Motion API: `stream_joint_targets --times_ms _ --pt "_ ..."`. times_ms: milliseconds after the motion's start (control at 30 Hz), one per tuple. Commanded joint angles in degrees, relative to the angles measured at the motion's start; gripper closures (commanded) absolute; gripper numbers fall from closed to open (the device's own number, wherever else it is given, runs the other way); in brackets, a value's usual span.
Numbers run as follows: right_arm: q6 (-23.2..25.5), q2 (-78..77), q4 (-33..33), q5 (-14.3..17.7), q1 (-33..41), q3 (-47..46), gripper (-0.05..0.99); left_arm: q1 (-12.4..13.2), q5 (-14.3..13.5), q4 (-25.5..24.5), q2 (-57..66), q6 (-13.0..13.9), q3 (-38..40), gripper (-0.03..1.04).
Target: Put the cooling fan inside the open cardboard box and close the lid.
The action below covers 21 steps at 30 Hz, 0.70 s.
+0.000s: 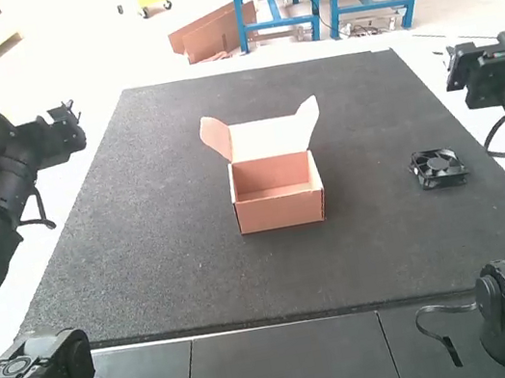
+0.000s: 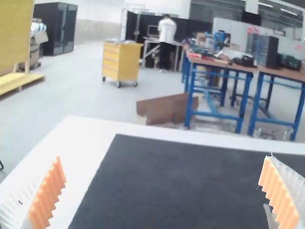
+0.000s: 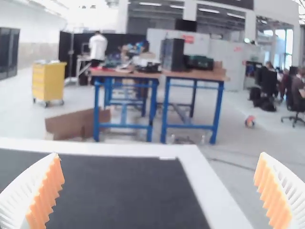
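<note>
You are working in a workshop, an open industrial hall. Beyond your black mat [image 1: 140, 218] a bare grey concrete floor [image 2: 71, 90] stretches away. At the far side stand blue steel-framed workbenches [image 3: 190, 75] with wooden tops loaded with equipment. Left of them you see a yellow wheeled tool cart [image 2: 121, 64] and tall black cabinets [image 2: 59, 28]. Loose cardboard [image 2: 167, 107] lies by the benches.

The right gripper [image 3: 158, 164] is spread wide; its two white ribbed fingers [image 3: 21, 193] stand far apart; each has a bumpy orange pad [image 3: 271, 191] on its inner side; the black mat [image 3: 119, 191] lies between them; a white table edge [image 3: 217, 191] runs around the mat's corner.
</note>
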Motion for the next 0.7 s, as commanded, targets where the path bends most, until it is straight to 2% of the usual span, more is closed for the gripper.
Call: stream_joint_targets --times_ms 0,167,233,267,300,367,400,533,667 --pt "4.31 7.55 -1.54 4.32 -1.77 8.63 0.02 0.03 -2.16 -4.26 4.83 0.09 7.26 0.05" --pt "11.08 19.76 -15.34 4.49 -3.88 19.36 0.02 -0.06 -1.63 -11.56 10.89 2.02 13.85 0.05" --pt "11.34 23.63 -20.97 4.32 -4.32 21.99 0.02 -0.14 -1.36 -14.81 13.09 5.01 15.17 0.05" --pt "11.52 25.39 -22.11 4.49 -4.58 22.7 0.02 -0.32 -1.19 -17.18 14.58 7.82 15.43 0.05" --pt "11.52 26.88 -23.16 4.67 -4.76 23.31 0.02 -0.58 -1.01 -20.35 15.9 8.87 15.34 0.05" --pt "11.26 29.08 -25.8 4.67 -5.02 24.37 0.02 -0.85 -1.1 -26.76 18.01 8.7 15.78 0.05" --pt "11.26 30.05 -27.12 4.14 -5.11 24.89 0.02 -1.02 -1.1 -28.08 18.36 8.7 16.31 0.05" --pt "11.43 31.19 -31.78 1.42 -5.2 26.65 0.02 -1.2 -1.1 -30.02 17.92 8.87 17.72 0.05" --pt "10.64 34.97 -36.87 1.42 -4.93 27.79 0.04 -1.73 -0.92 -30.54 18.01 9.75 18.68 0.05"
